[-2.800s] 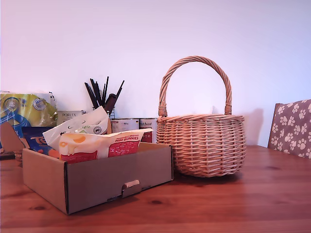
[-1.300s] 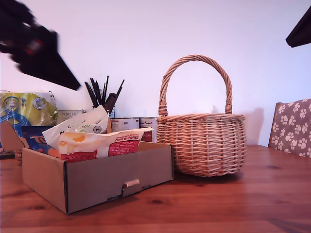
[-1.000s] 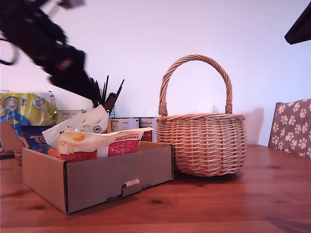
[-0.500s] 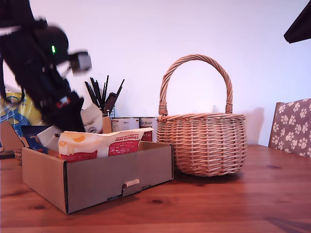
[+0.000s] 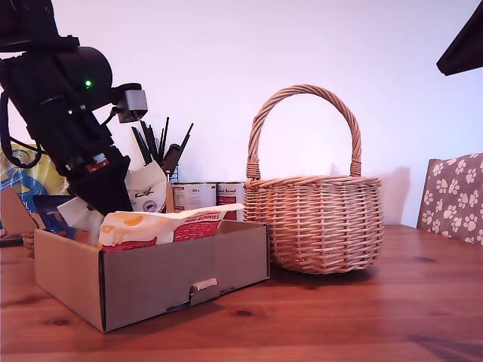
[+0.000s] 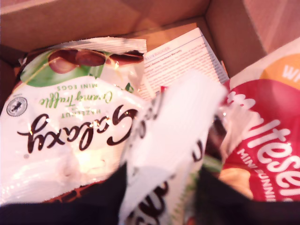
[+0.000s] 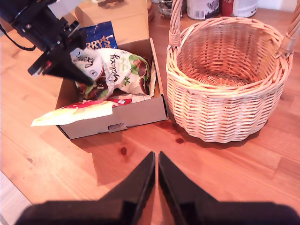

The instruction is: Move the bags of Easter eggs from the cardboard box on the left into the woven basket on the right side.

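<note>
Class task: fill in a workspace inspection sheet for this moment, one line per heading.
Surface: wooden table, bare at the front.
Job's things: cardboard box holds two white Galaxy bags, the cream Mini Bunnies bag and the blue Terry's bag; woven basket holds no bags.
Clutter: tins, pot of dark utensils, yellow-and-blue pack behind the box.
Grippers: my first gripper, end effector down in the box at a Galaxy bag, grip unclear; my second gripper shut, above bare table.
Cables: black cable on the first arm.
Surroundings: pale wall, paw-print chair at the exterior view's right.
</note>
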`<state>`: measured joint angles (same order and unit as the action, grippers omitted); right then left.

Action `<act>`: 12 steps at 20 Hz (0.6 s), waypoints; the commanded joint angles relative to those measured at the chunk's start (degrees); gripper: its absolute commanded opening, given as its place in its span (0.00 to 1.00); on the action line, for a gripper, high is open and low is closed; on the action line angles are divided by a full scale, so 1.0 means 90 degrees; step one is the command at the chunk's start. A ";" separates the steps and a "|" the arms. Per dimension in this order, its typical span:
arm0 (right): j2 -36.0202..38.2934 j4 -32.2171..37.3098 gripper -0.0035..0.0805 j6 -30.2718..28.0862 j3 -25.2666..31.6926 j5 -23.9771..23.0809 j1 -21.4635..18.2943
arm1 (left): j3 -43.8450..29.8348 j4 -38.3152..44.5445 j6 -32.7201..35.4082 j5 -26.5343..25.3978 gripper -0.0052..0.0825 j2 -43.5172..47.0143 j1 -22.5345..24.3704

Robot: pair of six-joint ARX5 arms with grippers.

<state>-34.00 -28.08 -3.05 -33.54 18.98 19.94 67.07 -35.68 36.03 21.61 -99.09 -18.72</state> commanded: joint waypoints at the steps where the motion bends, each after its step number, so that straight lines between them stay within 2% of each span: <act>1: 0.0002 0.0063 0.03 -0.0005 -0.0073 0.0019 -0.0010 | 0.0299 -0.0233 -0.0024 0.0051 0.14 0.0087 -0.0036; 5: 0.0002 0.0036 0.03 -0.0005 -0.0073 0.0019 -0.0010 | 0.1292 -0.1001 -0.0243 0.0226 0.14 0.0355 -0.0073; 7: 0.0002 0.0049 0.03 -0.0005 -0.0073 0.0017 -0.0010 | 0.1783 -0.1020 -0.0816 0.0865 0.14 0.0444 -0.0182; 8: 0.0002 0.0053 0.03 -0.0005 -0.0073 0.0017 -0.0010 | 0.1967 -0.0925 -0.0918 0.1399 0.14 0.0444 -0.0279; 9: 0.0002 0.0051 0.03 -0.0005 -0.0073 0.0015 -0.0010 | 0.2035 -0.0661 -0.0964 0.1698 0.15 0.0442 -0.0415; 12: 0.0002 0.0049 0.03 -0.0005 -0.0073 0.0015 -0.0010 | 0.2035 0.0486 -0.1426 0.1870 0.15 0.0408 -0.1122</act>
<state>-34.00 -28.05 -3.05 -33.54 18.98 19.94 86.56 -33.47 24.51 37.80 -94.21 -27.40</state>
